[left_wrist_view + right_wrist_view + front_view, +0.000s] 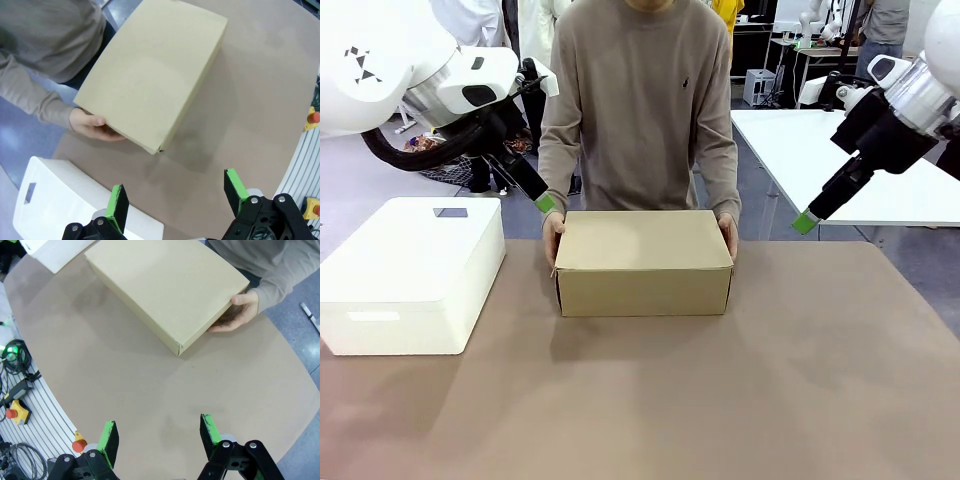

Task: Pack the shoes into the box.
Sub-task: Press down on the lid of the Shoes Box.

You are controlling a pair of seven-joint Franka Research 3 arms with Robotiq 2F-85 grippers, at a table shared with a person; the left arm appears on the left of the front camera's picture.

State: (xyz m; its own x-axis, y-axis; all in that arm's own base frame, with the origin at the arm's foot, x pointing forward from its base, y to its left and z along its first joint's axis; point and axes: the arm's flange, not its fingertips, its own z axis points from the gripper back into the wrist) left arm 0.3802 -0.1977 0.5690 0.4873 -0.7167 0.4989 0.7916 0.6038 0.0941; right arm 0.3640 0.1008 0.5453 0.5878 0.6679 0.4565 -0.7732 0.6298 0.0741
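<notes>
The tan cardboard box [643, 262] sits shut at the table's far middle, its lid down; it also shows in the left wrist view [152, 72] and the right wrist view [167, 285]. A person in a beige sweater holds its two far corners with a hand [90, 125] on one side and a hand [240, 310] on the other. The shoes are out of view. My left gripper [546, 204] hangs open above the box's left far corner. My right gripper [805, 222] hangs open, raised to the right of the box. Both hold nothing.
A larger white plastic box [410, 275] with a lid stands at the table's left. The brown table [720, 400] stretches bare in front of the cardboard box. A red stop button [12, 412] and cables lie beyond the table edge.
</notes>
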